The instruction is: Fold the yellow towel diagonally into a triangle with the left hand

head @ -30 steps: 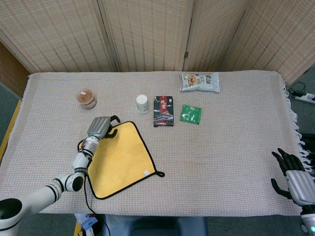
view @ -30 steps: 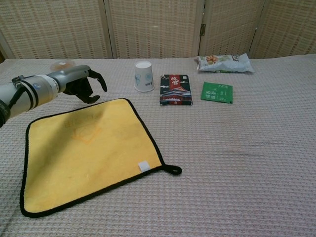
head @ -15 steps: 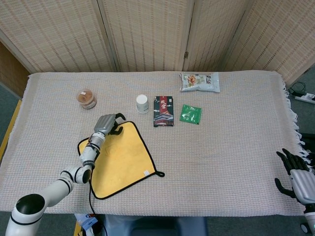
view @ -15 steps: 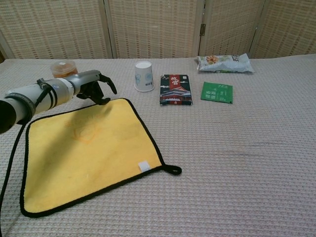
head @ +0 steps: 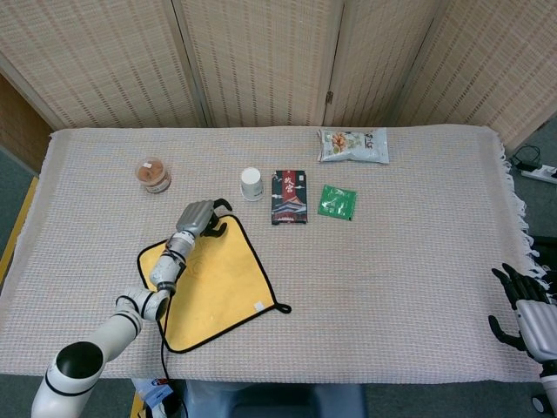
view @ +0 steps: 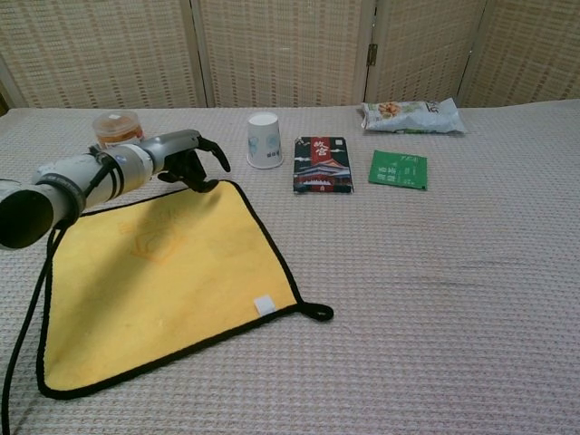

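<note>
The yellow towel [head: 213, 279] [view: 163, 276] with a black border lies flat on the table, its hanging loop at the near right corner. My left hand [head: 202, 218] [view: 188, 156] hovers over the towel's far right corner with its fingers spread and curved downward, holding nothing. Whether the fingertips touch the cloth I cannot tell. My right hand [head: 526, 313] is at the table's right front edge, fingers apart and empty; the chest view does not show it.
Behind the towel stand a white paper cup [head: 251, 184] [view: 264, 140] and a small jar [head: 154, 174] [view: 116, 127]. A dark packet [head: 289, 197] [view: 323, 165], a green sachet [head: 337, 202] [view: 398, 169] and a snack bag [head: 352, 145] [view: 412, 116] lie further right.
My left hand has moved right along the towel's far edge to its far right corner. My right hand has slid slightly lower and toward the frame edge. The towel has not moved.
</note>
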Action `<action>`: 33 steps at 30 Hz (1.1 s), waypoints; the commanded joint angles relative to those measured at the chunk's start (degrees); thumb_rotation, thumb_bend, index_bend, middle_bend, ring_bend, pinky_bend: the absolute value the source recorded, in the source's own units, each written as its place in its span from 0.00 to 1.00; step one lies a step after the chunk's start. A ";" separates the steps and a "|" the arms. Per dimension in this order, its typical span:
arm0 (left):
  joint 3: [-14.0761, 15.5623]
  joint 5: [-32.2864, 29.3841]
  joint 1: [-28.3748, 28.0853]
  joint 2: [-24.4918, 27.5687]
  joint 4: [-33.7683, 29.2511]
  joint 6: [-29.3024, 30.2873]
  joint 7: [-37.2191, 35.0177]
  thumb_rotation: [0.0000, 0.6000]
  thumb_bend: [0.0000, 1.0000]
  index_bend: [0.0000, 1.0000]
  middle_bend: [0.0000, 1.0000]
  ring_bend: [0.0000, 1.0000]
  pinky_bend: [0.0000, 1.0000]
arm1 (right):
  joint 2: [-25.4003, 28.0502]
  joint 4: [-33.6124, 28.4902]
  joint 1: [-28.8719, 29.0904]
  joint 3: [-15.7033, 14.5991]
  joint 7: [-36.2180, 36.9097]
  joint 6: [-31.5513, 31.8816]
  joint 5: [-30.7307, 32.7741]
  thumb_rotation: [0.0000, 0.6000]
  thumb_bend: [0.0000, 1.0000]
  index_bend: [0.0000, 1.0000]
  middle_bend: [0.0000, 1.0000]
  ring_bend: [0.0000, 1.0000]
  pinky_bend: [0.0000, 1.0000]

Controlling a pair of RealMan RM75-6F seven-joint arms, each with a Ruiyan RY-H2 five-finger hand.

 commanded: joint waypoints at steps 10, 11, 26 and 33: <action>2.67 2.77 -1.67 -3.28 6.06 -2.03 -5.47 1.00 0.51 0.36 1.00 1.00 1.00 | 0.09 0.00 -0.32 0.06 0.28 0.34 -0.22 1.00 0.49 0.00 0.00 0.00 0.00; 2.81 2.89 -1.74 -3.45 6.44 -2.10 -5.65 1.00 0.51 0.36 1.00 1.00 1.00 | 0.09 0.01 -0.32 0.03 0.34 0.27 -0.23 1.00 0.49 0.00 0.00 0.00 0.00; 4.30 4.14 -1.76 -5.37 10.69 -0.65 -6.40 1.00 0.51 0.42 1.00 1.00 1.00 | 0.46 -0.26 -0.50 -0.23 1.00 0.28 -0.94 1.00 0.49 0.00 0.00 0.00 0.00; 4.71 4.39 -1.40 -5.66 11.83 0.34 -6.07 1.00 0.51 0.48 1.00 1.00 1.00 | 0.42 -0.13 -0.32 -0.28 1.16 -0.25 -0.94 1.00 0.49 0.00 0.00 0.00 0.00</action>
